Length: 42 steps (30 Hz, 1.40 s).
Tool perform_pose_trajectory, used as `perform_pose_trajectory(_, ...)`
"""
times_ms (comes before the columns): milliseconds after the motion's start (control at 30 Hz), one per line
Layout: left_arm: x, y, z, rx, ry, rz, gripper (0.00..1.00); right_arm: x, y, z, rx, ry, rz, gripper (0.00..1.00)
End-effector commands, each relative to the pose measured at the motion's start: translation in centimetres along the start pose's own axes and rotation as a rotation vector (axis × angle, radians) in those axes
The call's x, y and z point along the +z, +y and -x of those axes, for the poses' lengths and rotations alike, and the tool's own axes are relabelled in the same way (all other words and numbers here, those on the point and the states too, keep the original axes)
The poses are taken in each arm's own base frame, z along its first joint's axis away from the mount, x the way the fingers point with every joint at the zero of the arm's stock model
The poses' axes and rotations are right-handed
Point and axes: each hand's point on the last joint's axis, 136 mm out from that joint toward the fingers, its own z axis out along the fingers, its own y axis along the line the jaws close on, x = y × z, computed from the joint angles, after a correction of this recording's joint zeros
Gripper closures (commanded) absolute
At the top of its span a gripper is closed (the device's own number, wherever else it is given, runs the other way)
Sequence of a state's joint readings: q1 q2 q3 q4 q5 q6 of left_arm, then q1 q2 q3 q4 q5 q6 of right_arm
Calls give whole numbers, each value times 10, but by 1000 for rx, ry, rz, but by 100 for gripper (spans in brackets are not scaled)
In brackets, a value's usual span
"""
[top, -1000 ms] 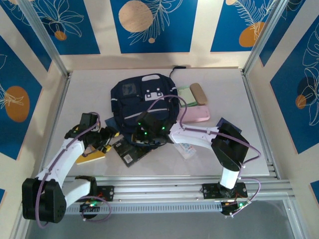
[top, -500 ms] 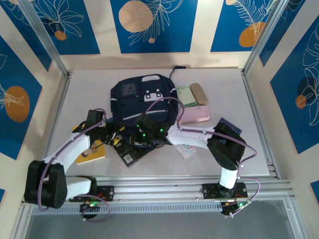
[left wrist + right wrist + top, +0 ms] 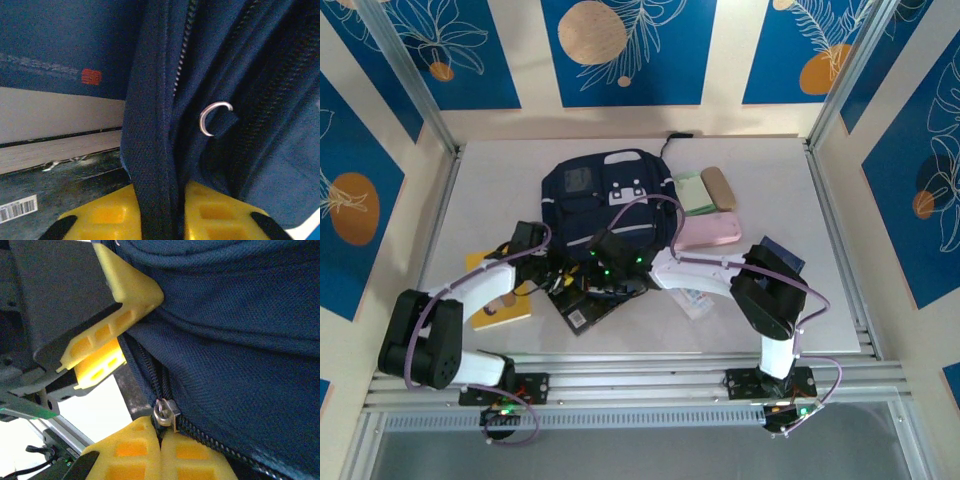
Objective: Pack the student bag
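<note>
Navy student bag (image 3: 605, 195) | left hand (image 3: 160, 212) moved in, now clamping its fabric | right hand (image 3: 160, 440) closed on zipper pull (image 3: 165, 413)

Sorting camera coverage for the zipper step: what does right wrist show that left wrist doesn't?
Right wrist: the zipper slider at the tips of the shut right gripper, and the left gripper at the bag's edge. Left wrist: a metal ring, a barcode label, and a fabric fold running between the left gripper's yellow fingers. Both: the student bag in navy fabric, with its zipper teeth.
</note>
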State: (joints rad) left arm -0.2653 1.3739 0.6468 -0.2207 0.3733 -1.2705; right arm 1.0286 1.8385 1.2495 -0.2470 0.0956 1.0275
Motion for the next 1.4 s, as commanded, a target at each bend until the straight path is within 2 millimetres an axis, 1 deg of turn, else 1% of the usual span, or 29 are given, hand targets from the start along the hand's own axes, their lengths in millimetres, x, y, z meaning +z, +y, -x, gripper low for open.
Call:
perform_pose_trajectory(0, -8, -2, 12, 37, -75, 30, 97, -6, -21, -11, -53, 48, -134, 100)
perform_pose_trajectory(33, -10, -1, 14, 42, -85, 39, 100, -8, -23, -11, -63, 53, -147, 100)
perform_pose_trajectory(200, -14, 5, 18, 54, -108, 61, 100, -18, -38, -13, -87, 67, -198, 100)
perform_pose_trajectory(367, -15, 8, 21, 54, -113, 70, 100, -34, -57, -9, -77, 56, -230, 100)
perform_pose_trajectory(500, -17, 7, 22, 51, -114, 64, 100, -46, -74, -6, -64, 53, -244, 100)
perform_pose_trajectory(667, -20, 5, 24, 53, -118, 60, 100, -56, -92, -4, -43, 65, -263, 100)
perform_pose_trajectory(767, -22, 5, 24, 56, -120, 60, 100, -64, -105, 0, -40, 49, -285, 100)
perform_pose_trajectory(967, -28, 1, 25, 72, -131, 59, 100, -85, -140, 15, 2, 8, -321, 100)
perform_pose_trajectory(1133, -33, -5, 26, 82, -141, 53, 100, -99, -160, 28, 15, -33, -335, 100)
perform_pose_trajectory(1233, -34, -6, 26, 83, -141, 54, 100, -102, -164, 33, 6, -41, -345, 100)
perform_pose_trajectory(1300, -36, -8, 26, 86, -140, 51, 100, -102, -157, 35, -18, -38, -312, 100)
perform_pose_trajectory(1367, -38, -10, 26, 93, -144, 49, 100, -101, -146, 35, -35, -32, -260, 100)
